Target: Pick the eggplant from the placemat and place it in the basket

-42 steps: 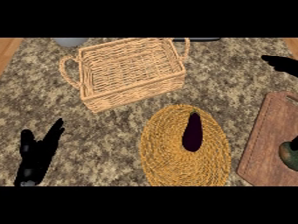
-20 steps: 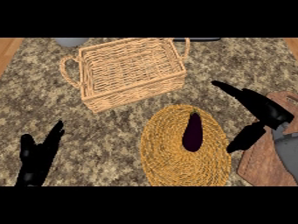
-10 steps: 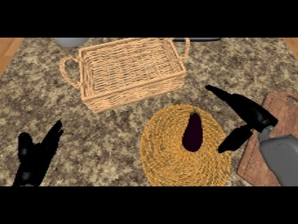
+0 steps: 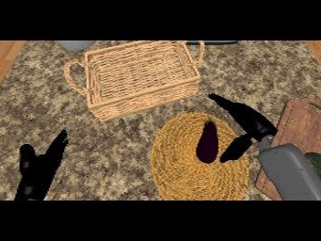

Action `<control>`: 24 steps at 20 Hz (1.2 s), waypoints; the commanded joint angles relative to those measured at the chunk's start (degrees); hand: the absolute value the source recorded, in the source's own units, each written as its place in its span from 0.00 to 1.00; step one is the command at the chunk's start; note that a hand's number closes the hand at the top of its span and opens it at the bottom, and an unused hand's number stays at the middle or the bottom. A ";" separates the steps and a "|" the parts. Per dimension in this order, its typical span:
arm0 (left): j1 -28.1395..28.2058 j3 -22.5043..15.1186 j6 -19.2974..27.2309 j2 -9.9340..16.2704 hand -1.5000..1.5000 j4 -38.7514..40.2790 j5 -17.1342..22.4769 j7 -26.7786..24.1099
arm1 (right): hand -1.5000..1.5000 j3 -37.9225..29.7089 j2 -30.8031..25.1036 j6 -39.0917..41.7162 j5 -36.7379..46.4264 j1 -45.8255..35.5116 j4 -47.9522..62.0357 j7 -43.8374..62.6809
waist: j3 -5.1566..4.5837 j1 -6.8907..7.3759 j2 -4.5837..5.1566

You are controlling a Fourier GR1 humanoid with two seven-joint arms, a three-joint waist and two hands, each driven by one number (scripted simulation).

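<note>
On the round placemat (image 4: 183, 176) the eggplant (image 4: 207, 141) lies lengthwise, not yet held. The right hand (image 4: 244, 128) sits just beside it, fingers straight and apart from the thumb, which I judge is spread to close round the eggplant. The basket (image 4: 138, 77) waits behind on the counter (image 4: 121, 141). The left hand (image 4: 41, 167) rests open at lower left. A board (image 4: 305, 136) is partly hidden by the right forearm and cut off by the edge
</note>
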 commanded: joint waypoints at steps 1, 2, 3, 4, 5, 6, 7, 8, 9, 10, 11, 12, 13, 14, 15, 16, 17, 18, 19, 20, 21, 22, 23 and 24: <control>-0.37 0.51 -1.01 -0.82 0.50 3.07 0.26 1.36 | 0.00 0.83 -0.27 2.68 1.75 -0.11 1.98 -0.11 | -0.51 -0.11 0.33; -1.78 -0.60 -0.31 -2.26 0.50 5.89 -1.06 0.63 | 0.00 2.16 1.22 1.39 3.17 0.27 1.35 1.15 | -0.52 -0.27 0.35; -5.28 2.19 -1.72 -0.37 0.50 9.15 0.37 1.27 | 0.00 2.40 0.37 2.56 3.05 1.99 -0.50 1.85 | -0.54 -0.60 0.35; -2.13 0.44 -0.43 -1.69 0.50 4.12 -0.56 2.04 | 0.00 1.49 2.27 1.12 4.48 -3.37 7.89 0.11 | -0.50 0.20 0.43; 0.65 0.39 -0.97 -0.88 0.50 2.62 -0.84 2.30 | 0.00 1.85 0.71 3.05 3.56 1.76 0.71 1.95 | -0.51 -0.20 0.26; -0.13 1.57 -0.44 -1.30 0.50 4.06 -0.27 2.06 | 0.00 2.44 2.39 2.32 4.46 0.23 1.95 2.80 | -0.51 -0.12 0.31; -1.69 0.90 -0.33 -1.74 0.50 3.89 -1.44 2.45 | 0.00 1.29 1.64 1.12 4.58 1.95 4.16 -1.31 | -0.50 -0.18 0.33; 0.19 0.14 -0.51 -2.06 0.50 2.16 -1.51 3.23 | 0.00 0.65 0.77 2.26 4.48 1.37 3.33 -0.75 | -0.50 -0.14 0.30; 1.35 -0.93 -0.74 -3.46 0.50 2.94 -1.85 0.75 | 0.00 0.25 1.60 3.74 4.01 -1.76 5.52 0.12 | -0.50 0.05 0.34; -1.36 1.00 -0.75 -2.53 0.50 4.37 -1.31 2.30 | 0.00 0.82 3.19 0.62 5.39 -0.70 7.45 -2.43 | -0.50 -0.02 0.38; -0.35 2.07 -2.14 -0.74 0.50 3.29 -0.83 2.42 | 0.00 1.49 4.32 -2.19 7.15 -0.13 8.88 -3.50 | -0.49 0.07 0.38; -0.87 1.19 -1.32 -2.57 0.50 3.68 -1.54 2.08 | 0.00 0.89 4.69 0.19 6.51 -0.97 5.47 0.31 | -0.51 -0.12 0.31; -0.87 1.77 -1.56 -2.00 0.50 3.71 -2.00 1.84 | 0.00 1.05 2.86 0.94 6.53 2.83 2.73 -1.42 | -0.51 -0.29 0.28; 1.51 -0.06 0.04 -3.83 0.50 2.36 -3.32 1.17 | 0.00 0.84 4.70 -1.58 6.70 1.62 5.52 -3.36 | -0.50 -0.08 0.31; 1.32 1.49 -1.95 -2.03 0.50 0.35 -0.94 4.53 | 0.00 0.47 4.09 0.09 6.94 -0.18 7.14 -2.67 | -0.49 0.04 0.32; -1.35 1.17 0.09 -3.27 0.50 1.04 -2.70 4.73 | 0.00 0.95 7.72 -2.81 8.24 -1.32 8.78 -1.35 | -0.49 0.01 0.34; 0.58 3.90 -4.23 -0.34 0.50 3.61 -0.16 1.68 | 0.00 0.83 5.63 -2.56 8.69 -0.02 9.38 -3.59 | -0.50 0.02 0.35; -0.82 2.06 -2.24 -2.78 0.50 4.00 -2.06 1.99 | 0.00 -0.97 5.86 -2.99 8.53 -2.77 13.14 -4.89 | -0.50 0.06 0.39; 0.11 2.94 -3.35 -1.66 0.50 3.31 -1.52 2.17 | 0.00 1.25 7.84 -3.72 9.78 -0.31 9.94 -2.60 | -0.50 -0.05 0.33; 0.69 3.09 -2.72 -1.58 0.50 -0.64 -1.41 5.17 | 0.00 -0.14 6.29 -2.69 9.42 -0.50 11.42 -4.70 | -0.49 0.01 0.31; 2.25 0.91 -1.38 -3.69 0.50 -0.71 -2.91 4.01 | 0.00 -1.48 6.04 -5.28 9.80 -2.11 15.62 -7.28 | -0.48 0.20 0.38; 2.01 1.99 -2.91 -3.12 0.50 1.72 -2.32 1.92 | 1.00 0.35 5.78 0.01 9.46 -1.08 8.86 -2.59 | -0.51 -0.13 0.28; -3.54 3.80 -2.95 -1.75 0.50 3.96 -1.94 5.03 | 1.00 2.30 6.64 -3.16 11.55 0.80 8.30 -5.30 | -0.51 -0.33 0.31; 0.07 1.64 -1.29 -4.33 0.50 3.68 -3.70 1.69 | 1.00 1.20 3.09 -3.20 12.14 -0.97 10.51 -9.46 | -0.50 -0.11 0.35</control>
